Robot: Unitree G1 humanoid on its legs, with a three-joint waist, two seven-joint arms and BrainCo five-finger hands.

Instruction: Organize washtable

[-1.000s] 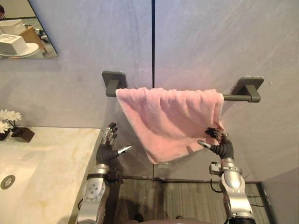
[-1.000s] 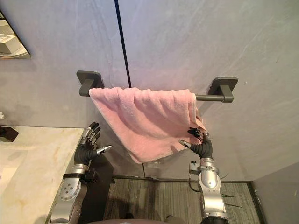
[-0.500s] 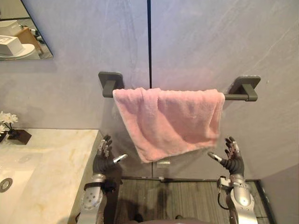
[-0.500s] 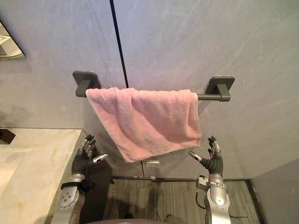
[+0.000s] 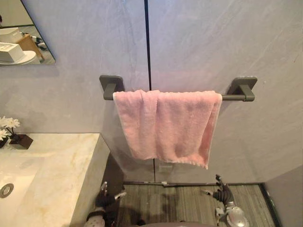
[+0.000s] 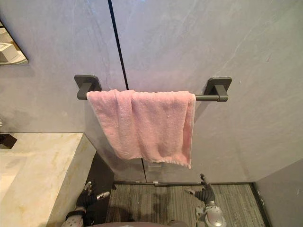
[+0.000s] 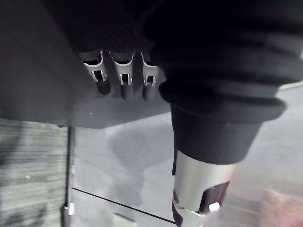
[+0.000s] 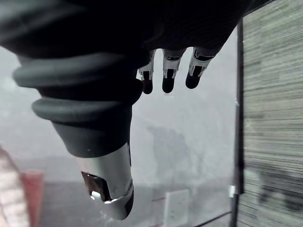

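Observation:
A pink towel (image 5: 165, 124) hangs folded over the dark grey towel bar (image 5: 234, 97) on the grey wall, its lower edge sloping down to the right. My left hand (image 5: 105, 200) is low beside the washtable's end, fingers spread and holding nothing. My right hand (image 5: 222, 194) is low at the right above the floor, also open and empty. Both hands are well below the towel and apart from it. The left wrist view has straight fingers (image 7: 124, 82) against the washtable's dark side, and the right wrist view has straight fingers (image 8: 166, 75) too.
The marble washtable (image 5: 57, 170) with its sink and drain (image 5: 6, 190) fills the lower left. A small pot of white flowers (image 5: 9, 128) stands at its back edge. A mirror (image 5: 23, 33) hangs upper left. A wall outlet (image 5: 164, 166) sits below the towel.
Both hands have dropped down away from the towel. The towel, let go by the right hand, has swung back and now hangs straight with its lower corner at the right.

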